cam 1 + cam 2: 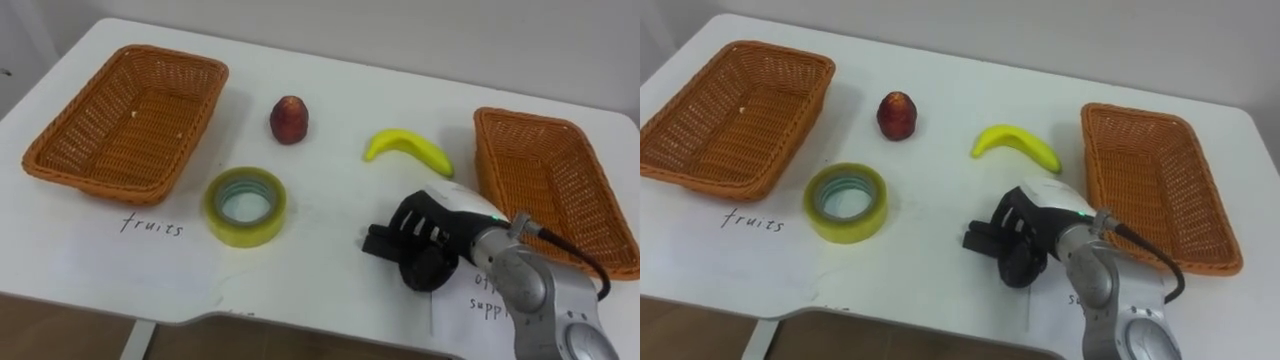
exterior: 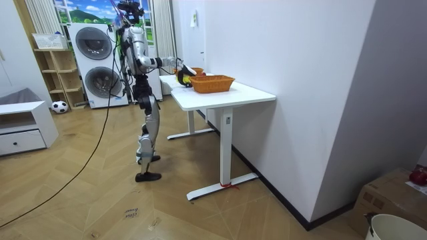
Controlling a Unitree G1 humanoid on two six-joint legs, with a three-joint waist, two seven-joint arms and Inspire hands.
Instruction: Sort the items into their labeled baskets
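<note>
We have our right hand [image 1: 425, 240] low over the table [image 1: 320, 265] near its front edge, just left of the right basket [image 1: 550, 118]. Its fingers are loosely bent and point left, and nothing sits between them and the thumb.

Nothing is sorted yet. Both baskets are empty: the right one lies along the right edge and the left basket [image 1: 85, 182] fills the far left corner. The tape [image 1: 245, 206] lies flat toward the front, left of centre and just beside the left basket. The red fruit [image 1: 289, 119] stands mid-table toward the far edge. The banana [image 1: 408, 147] lies just beyond our hand, near the right basket.

Our fingers face the tape, so we judge that to be the piece in hand, though the banana is closer.

- To take the tape well, we should cross the bare table low and come down with the thumb inside the ring and the fingers on the outer wall.
- We should close firmly, since a flat roll slides if it is only nudged.
- We should lift it clear before swinging right, passing in front of the banana so that we don't knock it.
- We should let go well inside the right basket's rim.
</note>
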